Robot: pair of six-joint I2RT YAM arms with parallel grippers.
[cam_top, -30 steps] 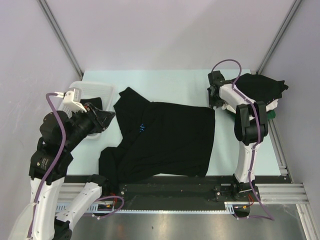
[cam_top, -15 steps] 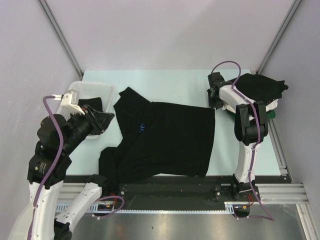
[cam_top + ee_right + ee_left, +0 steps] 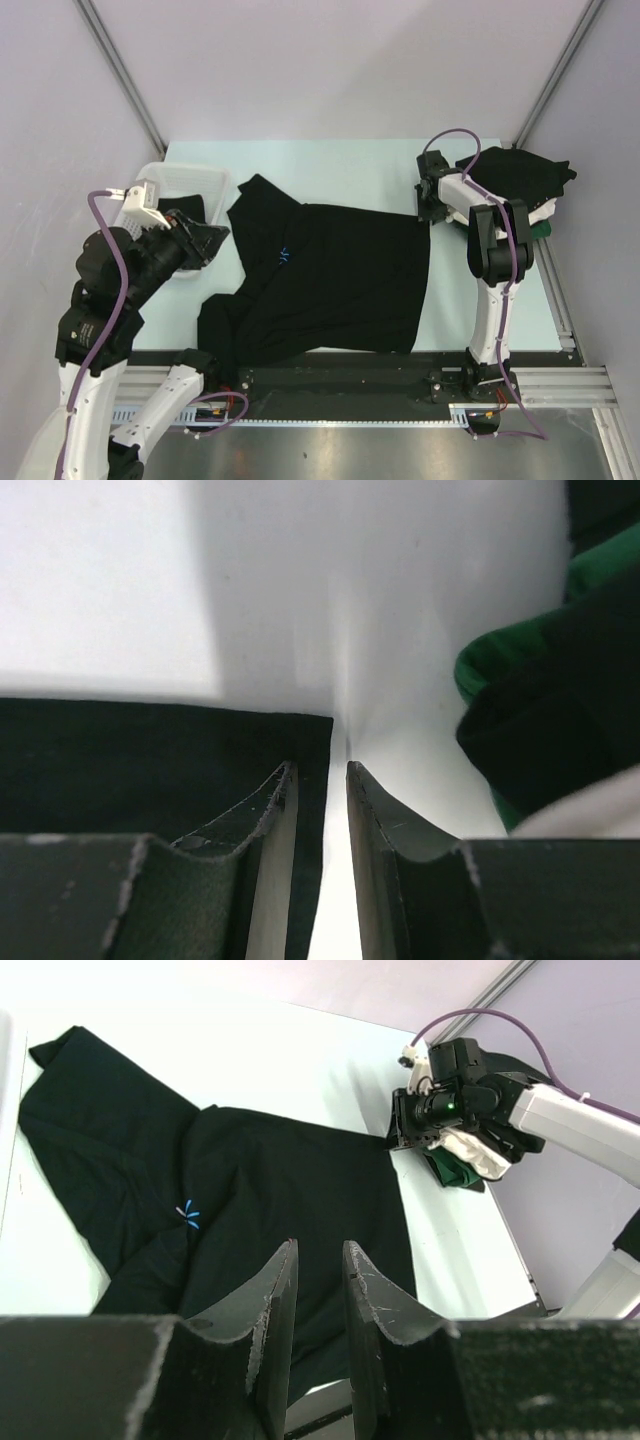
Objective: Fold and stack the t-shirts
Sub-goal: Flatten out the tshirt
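Right gripper (image 3: 320,772) at the far right corner of the black t-shirt (image 3: 340,280), narrow gap round its edge; left gripper (image 3: 319,1250) hovers left of it, narrow, empty.

Top cam sat above and behind the arm bases, looking down on the whole table (image 3: 330,160), with the black t-shirt (image 3: 340,275) mid-frame. Left wrist cam looked from the left over the left gripper (image 3: 319,1252) at frame bottom, across that shirt toward the right gripper (image 3: 398,1138) at upper right. Right wrist cam sat very near the tabletop, on the shirt's corner. All three views shared the shirt.
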